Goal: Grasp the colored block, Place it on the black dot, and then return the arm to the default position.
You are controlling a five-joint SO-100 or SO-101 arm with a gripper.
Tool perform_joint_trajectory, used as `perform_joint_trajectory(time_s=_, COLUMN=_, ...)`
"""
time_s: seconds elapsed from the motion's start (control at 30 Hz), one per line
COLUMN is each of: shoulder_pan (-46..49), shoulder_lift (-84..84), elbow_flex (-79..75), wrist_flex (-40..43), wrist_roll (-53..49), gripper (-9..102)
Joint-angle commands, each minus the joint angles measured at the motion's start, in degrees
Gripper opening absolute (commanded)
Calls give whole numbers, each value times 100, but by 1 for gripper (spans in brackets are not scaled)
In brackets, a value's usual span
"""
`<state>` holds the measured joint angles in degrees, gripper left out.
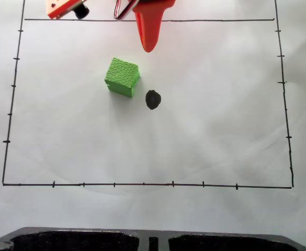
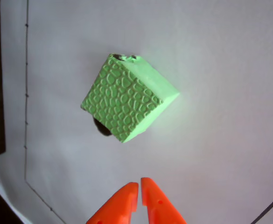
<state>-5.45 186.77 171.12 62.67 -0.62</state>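
One green block (image 1: 122, 77), one black dot (image 1: 153, 99), one orange arm (image 1: 151, 21) on a white desk (image 1: 215, 130).
Block sits just beside the dot, at its ten o'clock. Fingers (image 2: 139, 191) pressed together, holding nothing, well apart from the block. Thin black border lines (image 1: 142, 184) frame the sheet.

On the paper-covered tabletop (image 1: 221, 130), a bright green crackle-textured cube (image 1: 122, 77) sits just left of a small hand-inked black dot (image 1: 153, 99) in the fixed view, near it but apart, both inside the thin black ruled border (image 1: 142, 184). The orange-red plastic arm's pointed tool (image 1: 149, 47) hangs at the top edge, above and between the two, clear of both. A dark tray (image 1: 142, 241) lies along the bottom edge, outside the border. In the wrist view, the cube (image 2: 127, 100) lies ahead of the tool (image 2: 139, 186), whose fingertips almost meet; the dot (image 2: 101, 127) peeks out from behind the cube's lower left edge.
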Motion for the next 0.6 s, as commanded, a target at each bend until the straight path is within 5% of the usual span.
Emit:
perform_joint_trajectory(time_s=0.0, shoulder_pan=44, shoulder_lift=62, elbow_flex=-35, wrist_flex=-79, wrist_roll=-26, gripper=0)
perform_joint_trajectory(time_s=0.57, shoulder_pan=308, shoulder_lift=-800, elbow_flex=-782, wrist_flex=308, wrist_roll=475, gripper=0)
